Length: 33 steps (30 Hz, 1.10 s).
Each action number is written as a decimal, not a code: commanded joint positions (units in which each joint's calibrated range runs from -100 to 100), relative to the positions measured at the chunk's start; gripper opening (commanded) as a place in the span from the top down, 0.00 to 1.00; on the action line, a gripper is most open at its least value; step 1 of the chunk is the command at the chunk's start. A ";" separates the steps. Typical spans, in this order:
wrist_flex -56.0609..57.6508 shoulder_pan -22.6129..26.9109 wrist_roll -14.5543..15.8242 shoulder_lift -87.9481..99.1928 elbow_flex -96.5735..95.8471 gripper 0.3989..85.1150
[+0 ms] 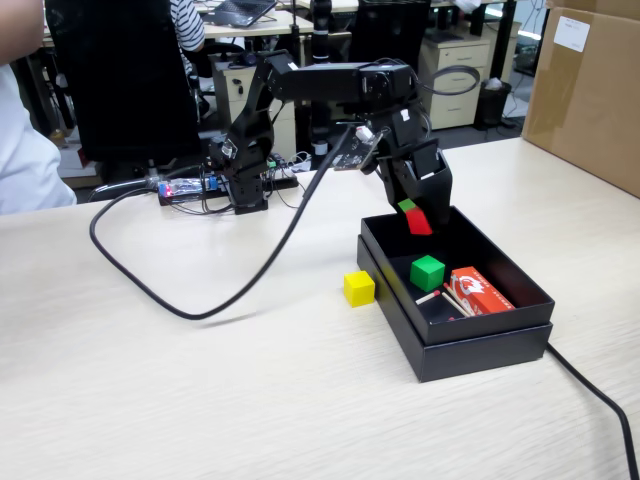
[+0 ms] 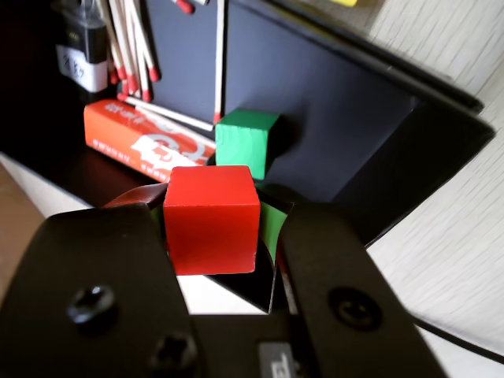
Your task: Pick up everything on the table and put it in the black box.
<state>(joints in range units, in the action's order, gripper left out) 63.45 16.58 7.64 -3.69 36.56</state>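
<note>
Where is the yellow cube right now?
In the fixed view the yellow cube sits on the table, just outside the black box, to the left of its left wall.

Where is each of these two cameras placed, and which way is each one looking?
Fixed view: stands off the table's near side, raised, looking across at the whole black arm, its gripper holding the small red cube over the shallow matte black cardboard box; a small yellow cube lies outside it.
Wrist view: rides on the gripper, looking down into the box; only its two black fingers show.
Shared: red cube, small green cube, orange-red printed matchbox.
</note>
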 commanded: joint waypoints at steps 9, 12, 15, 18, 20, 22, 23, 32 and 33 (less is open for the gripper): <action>0.26 -0.68 0.44 -6.24 2.79 0.97; 0.35 -0.68 0.54 -7.96 2.61 0.97; 0.35 -0.68 0.59 -9.22 3.42 0.96; 0.35 -0.63 0.59 -10.94 4.51 0.91; 0.35 -0.68 0.59 -11.86 5.06 0.91; 0.35 -0.68 0.59 -12.43 5.33 0.90; 0.35 -0.68 0.59 -12.55 5.33 0.82; 0.35 0.15 0.68 -10.60 6.23 0.51; 0.35 0.20 0.83 -9.79 6.42 0.51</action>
<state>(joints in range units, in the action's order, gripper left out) 63.45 16.34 8.28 -17.67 38.11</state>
